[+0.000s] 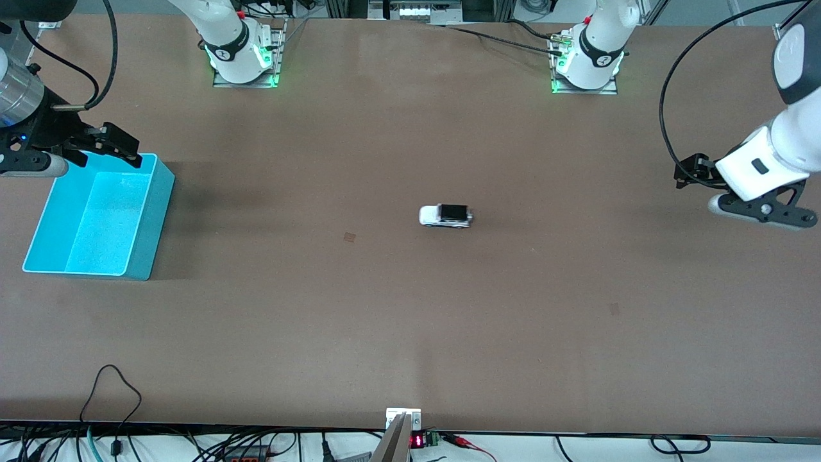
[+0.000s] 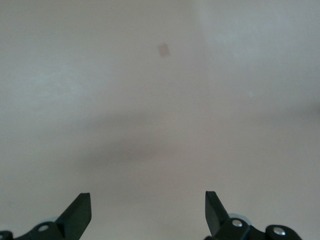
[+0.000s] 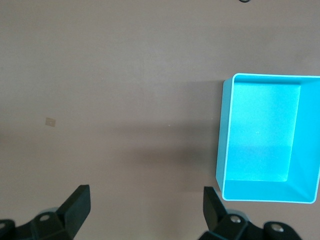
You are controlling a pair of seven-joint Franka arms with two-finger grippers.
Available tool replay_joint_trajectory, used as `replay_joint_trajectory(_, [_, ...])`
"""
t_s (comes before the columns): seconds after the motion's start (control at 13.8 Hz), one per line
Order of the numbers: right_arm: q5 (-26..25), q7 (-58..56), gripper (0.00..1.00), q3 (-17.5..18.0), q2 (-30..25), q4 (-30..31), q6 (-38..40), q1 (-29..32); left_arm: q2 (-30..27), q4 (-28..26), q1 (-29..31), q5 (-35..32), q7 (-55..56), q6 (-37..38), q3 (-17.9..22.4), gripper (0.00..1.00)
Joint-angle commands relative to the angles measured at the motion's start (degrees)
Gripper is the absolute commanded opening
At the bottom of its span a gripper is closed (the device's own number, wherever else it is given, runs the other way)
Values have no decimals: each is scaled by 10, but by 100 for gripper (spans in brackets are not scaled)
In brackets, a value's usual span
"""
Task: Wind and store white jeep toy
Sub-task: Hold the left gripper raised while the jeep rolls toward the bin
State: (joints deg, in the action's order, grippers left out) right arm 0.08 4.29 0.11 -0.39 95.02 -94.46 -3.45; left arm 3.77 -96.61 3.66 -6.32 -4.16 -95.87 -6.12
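Observation:
The white jeep toy (image 1: 446, 216) stands on its wheels near the middle of the table, its black roof panel up; it shows in neither wrist view. The turquoise bin (image 1: 161, 204) sits at the right arm's end of the table and is empty; it also shows in the right wrist view (image 3: 223, 150). My right gripper (image 1: 117, 146) is open and empty over bare table beside the bin; its jaws stand wide apart in its wrist view (image 3: 146, 194). My left gripper (image 1: 691, 171) is open and empty over bare table at the left arm's end (image 2: 147, 200).
A small square patch (image 1: 349, 237) marks the tabletop between the jeep and the bin, nearer the front camera; it also shows in the right wrist view (image 3: 50, 121). Cables run along the table's front edge (image 1: 115, 385).

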Motion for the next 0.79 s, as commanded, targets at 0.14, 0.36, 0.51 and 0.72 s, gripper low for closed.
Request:
replay_joint_trajectory(0.14, [0, 8, 100, 1, -2, -4, 8, -2, -75, -75, -31, 42, 54, -44, 39, 100])
replay_joint_trajectory(0.36, [0, 8, 100, 1, -2, -4, 8, -2, -81, -50, -31, 45, 50, -3, 39, 100])
replay_joint_trajectory(0.51, [0, 8, 100, 1, -2, -4, 7, -2, -80, -28, -33, 43, 51, 16, 39, 100])
replay_joint_trajectory(0.72, [0, 3, 100, 1, 2, -5, 8, -2, -74, -22, -32, 45, 49, 24, 39, 100])
